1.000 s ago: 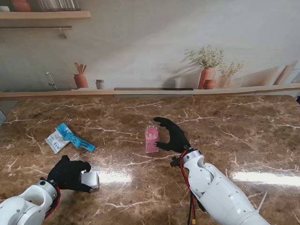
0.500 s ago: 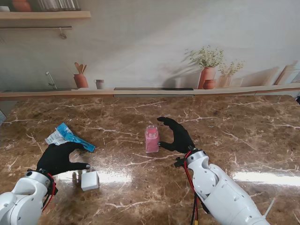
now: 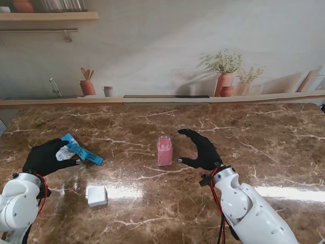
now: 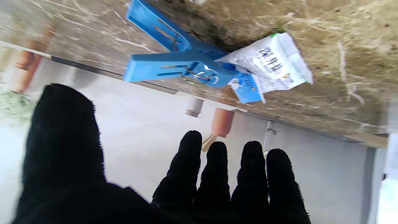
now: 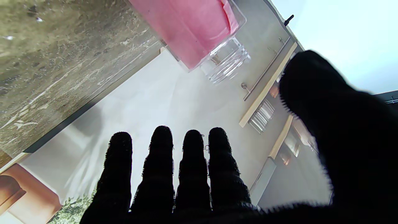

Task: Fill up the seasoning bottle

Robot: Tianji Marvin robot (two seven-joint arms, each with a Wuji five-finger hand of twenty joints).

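A clear seasoning bottle (image 3: 164,151) with pink contents stands upright mid-table, its neck uncapped (image 5: 199,34). My right hand (image 3: 202,149) hovers open just to its right, apart from it, fingers (image 5: 161,165) spread. A white cap (image 3: 96,195) lies on the table nearer to me on the left. A white seasoning packet (image 3: 63,151) held by a blue clip (image 3: 81,149) lies at the left (image 4: 273,67). My left hand (image 3: 45,157) is open beside the packet, its fingers (image 4: 214,174) holding nothing.
A ledge runs along the table's far edge (image 3: 162,99) with terracotta pots (image 3: 225,83), a utensil jar (image 3: 87,86) and a small cup (image 3: 108,91). A shelf (image 3: 48,16) hangs on the wall at the upper left.
My left hand let go of the white cap, left it on the table and moved left and away to the packet. My right hand stayed open by the bottle and drew off to the right.
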